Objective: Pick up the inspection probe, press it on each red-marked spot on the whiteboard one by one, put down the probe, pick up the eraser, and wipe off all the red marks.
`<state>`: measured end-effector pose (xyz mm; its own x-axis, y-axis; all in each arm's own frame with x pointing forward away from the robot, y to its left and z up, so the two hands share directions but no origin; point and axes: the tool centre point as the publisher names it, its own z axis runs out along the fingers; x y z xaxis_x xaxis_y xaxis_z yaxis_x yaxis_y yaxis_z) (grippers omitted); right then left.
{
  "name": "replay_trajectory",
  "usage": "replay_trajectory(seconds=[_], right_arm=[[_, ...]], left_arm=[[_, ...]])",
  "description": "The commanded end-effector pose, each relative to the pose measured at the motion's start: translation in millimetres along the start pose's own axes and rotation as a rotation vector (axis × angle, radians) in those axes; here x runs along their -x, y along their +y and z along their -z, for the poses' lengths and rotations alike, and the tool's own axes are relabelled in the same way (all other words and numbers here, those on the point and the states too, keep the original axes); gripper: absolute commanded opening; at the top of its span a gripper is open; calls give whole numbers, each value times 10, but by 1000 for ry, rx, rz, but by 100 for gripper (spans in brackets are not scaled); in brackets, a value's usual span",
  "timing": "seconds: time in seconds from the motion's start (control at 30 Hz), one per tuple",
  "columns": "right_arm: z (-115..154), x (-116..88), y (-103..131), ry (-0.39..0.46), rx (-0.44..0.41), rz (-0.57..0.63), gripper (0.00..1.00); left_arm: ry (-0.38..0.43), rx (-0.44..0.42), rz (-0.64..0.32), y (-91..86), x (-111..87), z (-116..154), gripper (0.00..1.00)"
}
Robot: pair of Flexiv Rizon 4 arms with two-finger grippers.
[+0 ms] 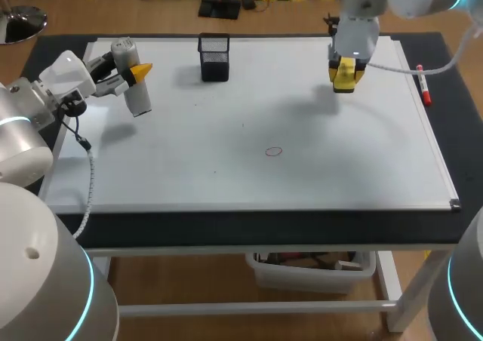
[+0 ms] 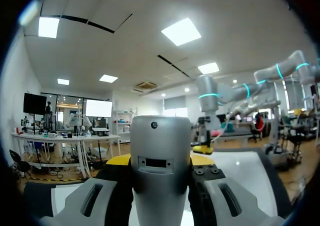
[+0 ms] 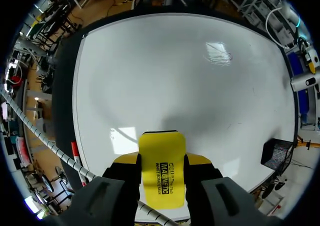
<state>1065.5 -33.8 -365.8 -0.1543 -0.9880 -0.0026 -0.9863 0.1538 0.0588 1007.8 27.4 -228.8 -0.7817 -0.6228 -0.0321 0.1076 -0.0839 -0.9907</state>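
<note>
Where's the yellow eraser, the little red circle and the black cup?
yellow eraser (image 3: pixel 161 170): right wrist view, middle of its yellow face.
red circle (image 1: pixel 274 152): head view, middle of the drawn ring.
black cup (image 1: pixel 214 63): head view, its front mesh wall.

White arms (image 1: pixel 23 148), cyan rings (image 1: pixel 91 281), yellow-tipped pincers (image 1: pixel 139 72) (image 1: pixel 343 77)

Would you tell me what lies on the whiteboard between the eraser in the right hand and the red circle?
Nothing: in the head view the whiteboard is bare between the eraser and the red circle.
</note>
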Motion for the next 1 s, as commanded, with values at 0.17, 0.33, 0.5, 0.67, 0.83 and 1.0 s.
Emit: replay_trajectory(seconds=[0.17,0.33,0.5,0.67,0.83,1.0], right_arm=[[26,-42,31,-4,-7,4,0],[26,-42,31,-4,-7,4,0],[26,-42,31,-4,-7,4,0],[26,-42,31,-4,-7,4,0],[26,-42,31,-4,-7,4,0],[26,-42,31,-4,-7,4,0]], left_arm=[[4,-4,0,-1,8,4,0],[4,-4,0,-1,8,4,0],[33,-11,-2,-4,-160,-67,0],[95,-48,-4,-31,-497,-214,0],[193,-59,3,-48,-864,-420,0],[295,-40,34,1,-1196,-615,0]])
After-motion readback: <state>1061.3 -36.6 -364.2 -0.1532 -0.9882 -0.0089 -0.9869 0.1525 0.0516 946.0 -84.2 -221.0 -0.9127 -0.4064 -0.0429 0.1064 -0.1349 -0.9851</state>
